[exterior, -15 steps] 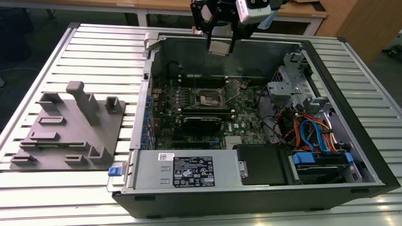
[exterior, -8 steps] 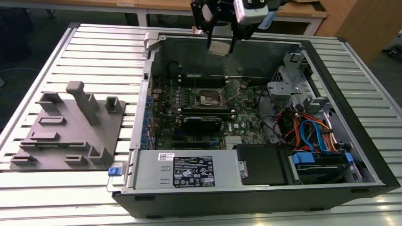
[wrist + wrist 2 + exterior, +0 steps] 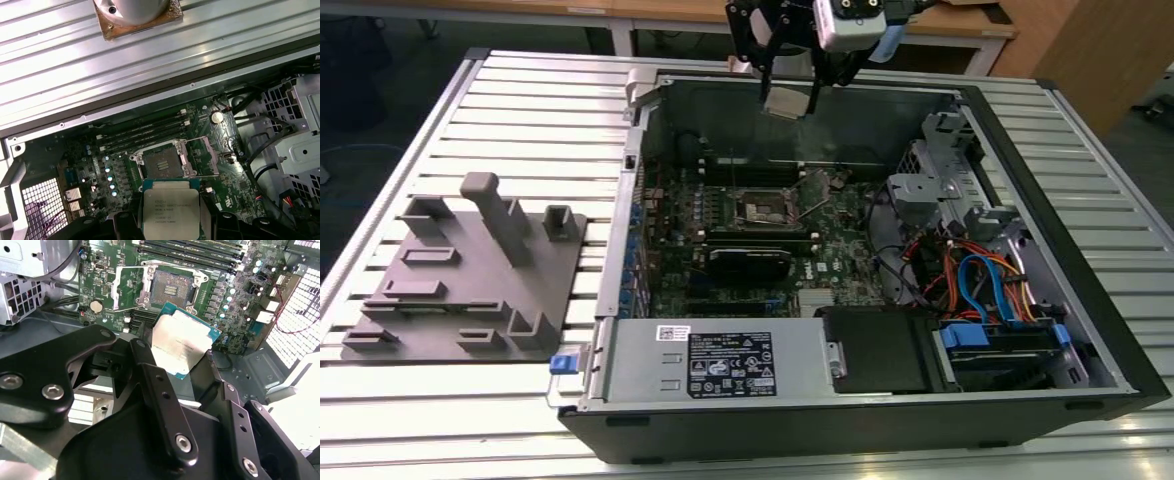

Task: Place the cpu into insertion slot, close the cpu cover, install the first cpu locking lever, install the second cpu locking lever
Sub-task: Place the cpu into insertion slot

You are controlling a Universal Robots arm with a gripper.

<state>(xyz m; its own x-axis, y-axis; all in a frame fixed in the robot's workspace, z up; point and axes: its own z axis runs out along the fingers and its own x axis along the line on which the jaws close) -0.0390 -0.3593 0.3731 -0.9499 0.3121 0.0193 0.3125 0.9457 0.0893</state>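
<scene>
In the exterior view I saw the gripper [image 3: 790,92] high over the far wall of the open case [image 3: 854,430], clamped on the cpu [image 3: 787,103]. The cpu hung tilted in the air, well above the board [image 3: 670,235]. The arm was cut off at the frame edge. The slot [image 3: 763,208] sat in the middle of the board, well apart from the cpu. From there I could not make out the cover or the levers. The case stood on the slatted desk [image 3: 520,100], with a grey fixture [image 3: 467,280] beside it on the exterior view's left.

In the second wrist view the gripper [image 3: 175,352] filled the foreground. Its black fingers [image 3: 150,375] pressed on two opposite sides of the cpu [image 3: 182,337] and hid those edges. Beyond the cpu the slot [image 3: 172,287] lay open with nothing in it. The cover [image 3: 118,287] stood swung up just beside the slot. Thin wire levers showed around the slot, but I could not tell one from the other.

In the first wrist view the cpu [image 3: 171,210] hung near the slot [image 3: 162,161] but not over it, its near edge cut off by the frame. The gripper [image 3: 171,227] showed only as dark shapes either side of the cpu. The cover [image 3: 213,160] lay open beside the slot.
</scene>
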